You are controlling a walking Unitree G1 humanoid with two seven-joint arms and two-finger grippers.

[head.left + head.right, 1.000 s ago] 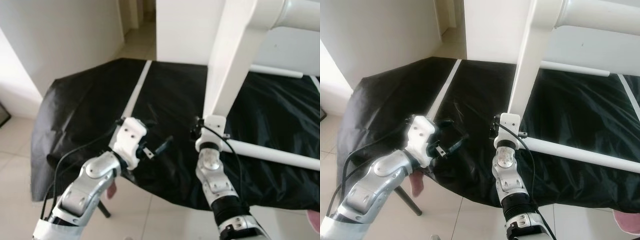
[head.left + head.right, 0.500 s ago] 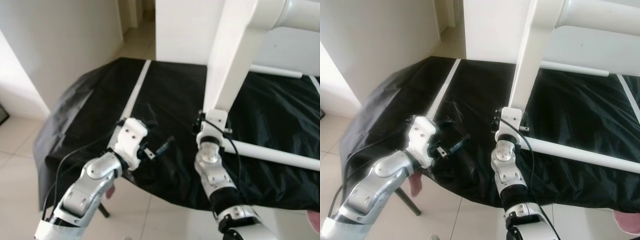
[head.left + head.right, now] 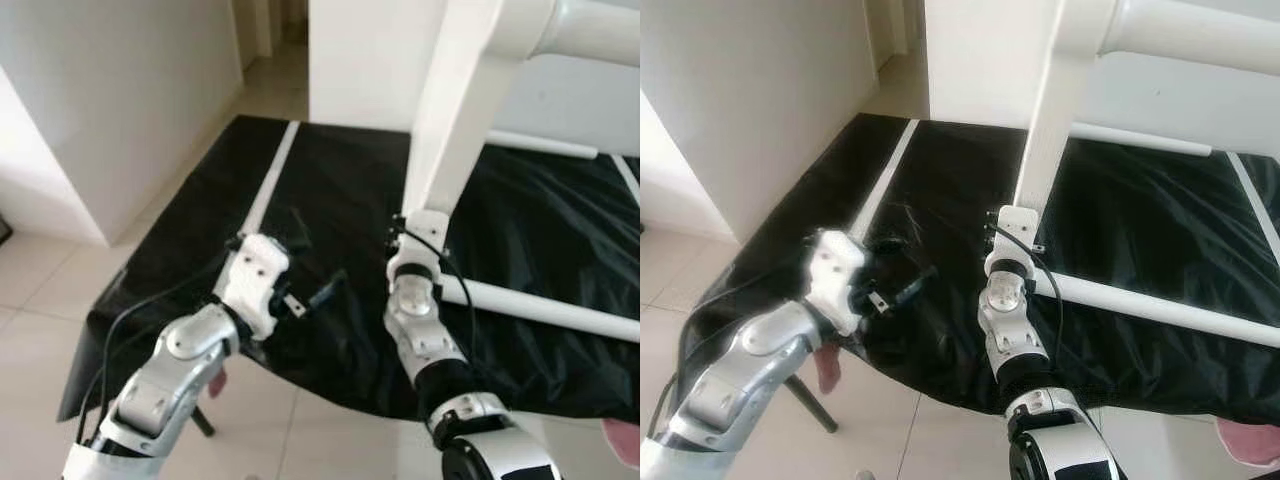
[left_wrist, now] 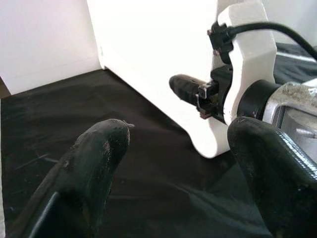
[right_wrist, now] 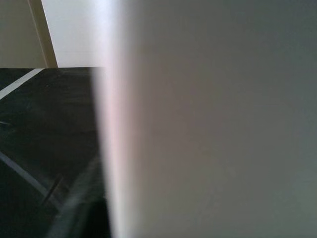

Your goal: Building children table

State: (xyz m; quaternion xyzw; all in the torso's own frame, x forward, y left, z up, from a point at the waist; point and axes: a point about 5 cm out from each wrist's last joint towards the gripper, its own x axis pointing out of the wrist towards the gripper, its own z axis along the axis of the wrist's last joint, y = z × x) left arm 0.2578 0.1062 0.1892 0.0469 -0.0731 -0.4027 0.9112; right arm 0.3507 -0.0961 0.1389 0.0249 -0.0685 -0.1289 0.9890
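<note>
Right end effector [image 3: 405, 232] presses against the white table leg [image 3: 447, 130], grip unclear. Left end effector [image 3: 312, 268] hovers open, empty, over the black sheet [image 3: 340, 180].

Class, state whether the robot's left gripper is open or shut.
Open: the left gripper has its two black fingers spread apart with only black sheet between them.

Black sheet [image 3: 330, 180] with a white stripe [image 3: 272, 180] — pale tiled floor [image 3: 40, 290] beside it

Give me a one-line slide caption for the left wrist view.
Open left gripper hovers over the black sheet, facing the right gripper pressed against the white table leg.
</note>
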